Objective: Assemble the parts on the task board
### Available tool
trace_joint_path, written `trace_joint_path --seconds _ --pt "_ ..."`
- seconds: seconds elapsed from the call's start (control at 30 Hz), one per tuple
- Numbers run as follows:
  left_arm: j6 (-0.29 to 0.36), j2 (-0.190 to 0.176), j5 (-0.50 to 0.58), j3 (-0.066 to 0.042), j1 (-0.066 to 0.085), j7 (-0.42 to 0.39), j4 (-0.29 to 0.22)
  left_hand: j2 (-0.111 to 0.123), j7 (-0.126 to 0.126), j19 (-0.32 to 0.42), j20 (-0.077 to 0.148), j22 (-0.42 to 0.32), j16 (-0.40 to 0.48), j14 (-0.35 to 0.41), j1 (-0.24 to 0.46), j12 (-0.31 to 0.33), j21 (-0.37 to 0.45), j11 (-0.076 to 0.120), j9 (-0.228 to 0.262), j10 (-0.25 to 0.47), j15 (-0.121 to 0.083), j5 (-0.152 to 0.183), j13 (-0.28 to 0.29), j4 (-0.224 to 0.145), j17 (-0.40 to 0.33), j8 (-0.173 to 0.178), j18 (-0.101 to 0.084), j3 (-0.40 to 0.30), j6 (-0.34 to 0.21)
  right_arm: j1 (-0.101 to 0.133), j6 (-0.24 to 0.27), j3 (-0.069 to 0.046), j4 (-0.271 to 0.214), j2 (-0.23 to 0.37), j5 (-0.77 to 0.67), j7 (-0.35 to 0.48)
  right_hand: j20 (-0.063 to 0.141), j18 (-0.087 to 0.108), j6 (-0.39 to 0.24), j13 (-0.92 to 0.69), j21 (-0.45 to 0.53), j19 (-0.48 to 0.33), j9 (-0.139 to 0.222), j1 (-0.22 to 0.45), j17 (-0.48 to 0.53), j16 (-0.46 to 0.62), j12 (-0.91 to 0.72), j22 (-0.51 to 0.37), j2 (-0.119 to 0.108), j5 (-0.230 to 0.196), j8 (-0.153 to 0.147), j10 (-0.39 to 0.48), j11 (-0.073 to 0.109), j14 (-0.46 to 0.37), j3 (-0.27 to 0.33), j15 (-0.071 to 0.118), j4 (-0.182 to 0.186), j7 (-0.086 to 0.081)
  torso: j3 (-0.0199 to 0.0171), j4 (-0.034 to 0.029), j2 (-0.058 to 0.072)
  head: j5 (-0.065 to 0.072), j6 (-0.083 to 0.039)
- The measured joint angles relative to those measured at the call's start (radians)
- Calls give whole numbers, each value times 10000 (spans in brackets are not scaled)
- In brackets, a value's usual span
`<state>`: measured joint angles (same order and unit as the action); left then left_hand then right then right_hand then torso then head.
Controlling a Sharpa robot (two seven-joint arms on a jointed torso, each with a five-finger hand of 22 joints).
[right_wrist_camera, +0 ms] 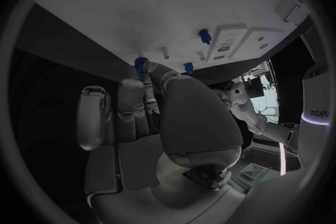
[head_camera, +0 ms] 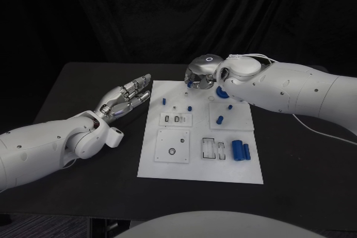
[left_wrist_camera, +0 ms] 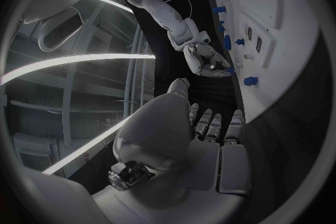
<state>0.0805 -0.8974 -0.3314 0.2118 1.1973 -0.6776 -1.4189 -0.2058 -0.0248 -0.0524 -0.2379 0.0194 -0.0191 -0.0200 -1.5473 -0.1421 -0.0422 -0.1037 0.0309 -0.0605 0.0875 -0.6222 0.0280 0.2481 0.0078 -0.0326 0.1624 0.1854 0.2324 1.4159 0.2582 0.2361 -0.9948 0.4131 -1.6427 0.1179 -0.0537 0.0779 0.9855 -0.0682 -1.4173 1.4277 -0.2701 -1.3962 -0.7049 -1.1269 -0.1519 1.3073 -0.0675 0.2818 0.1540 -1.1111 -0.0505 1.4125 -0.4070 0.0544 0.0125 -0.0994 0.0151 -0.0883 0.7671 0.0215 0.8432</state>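
Observation:
The white task board lies in the middle of the black table. My right hand hovers over the board's far edge, its fingers curled down around a small blue gear pinched at the fingertips. The left wrist view also shows this hand with a blue piece at its tips. My left hand hovers open just off the board's left edge, fingers stretched out flat and apart. A large blue gear sits on the board by the right arm, partly hidden.
Two blue cylinders lie near the board's right edge beside two narrow slots. Small blue pegs stand on the far half. A square plate with round holes sits front left. Bare table surrounds the board.

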Motion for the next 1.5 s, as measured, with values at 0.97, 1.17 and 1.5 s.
trace_joint_path --seconds 0.97,1.17,1.5 --pt "-106 -27 -1 0 0 -1 19 -39 37 0 0 2 0 36 -39 0 0 0 0 0 36 0 1 1 0 0 1 -55 -36 -54 -248 -7 131 65 4 -292 -339 1 -3134 -22 987 -952 970 -239 1256 905 618 -553 30 -425 -861 3770 -224 -1263 680 -280 64 523 -2 6 5 -24 84" --pt "-110 -151 -1 1 -1 -1 -21 -39 37 0 0 2 0 36 -39 0 0 0 0 0 36 0 1 1 0 0 0 -55 -36 354 170 -31 -639 685 4 -288 -267 1 -2077 -167 774 -695 924 -292 710 529 -180 -130 83 -268 -695 2501 -230 -972 686 -241 112 -241 -9 35 2 -45 71" --pt "-109 -257 -2 3 -2 -2 -71 -39 37 0 0 3 0 36 -39 0 0 0 0 0 36 -40 1 -26 0 0 -1 -82 -36 774 511 -18 -1950 2183 5 -338 -15 2 -1386 -4290 987 -769 1223 149 898 734 -5962 -113 97 -421 -830 1922 200 -1009 1030 46 558 -76 -8 77 -6 -98 81"
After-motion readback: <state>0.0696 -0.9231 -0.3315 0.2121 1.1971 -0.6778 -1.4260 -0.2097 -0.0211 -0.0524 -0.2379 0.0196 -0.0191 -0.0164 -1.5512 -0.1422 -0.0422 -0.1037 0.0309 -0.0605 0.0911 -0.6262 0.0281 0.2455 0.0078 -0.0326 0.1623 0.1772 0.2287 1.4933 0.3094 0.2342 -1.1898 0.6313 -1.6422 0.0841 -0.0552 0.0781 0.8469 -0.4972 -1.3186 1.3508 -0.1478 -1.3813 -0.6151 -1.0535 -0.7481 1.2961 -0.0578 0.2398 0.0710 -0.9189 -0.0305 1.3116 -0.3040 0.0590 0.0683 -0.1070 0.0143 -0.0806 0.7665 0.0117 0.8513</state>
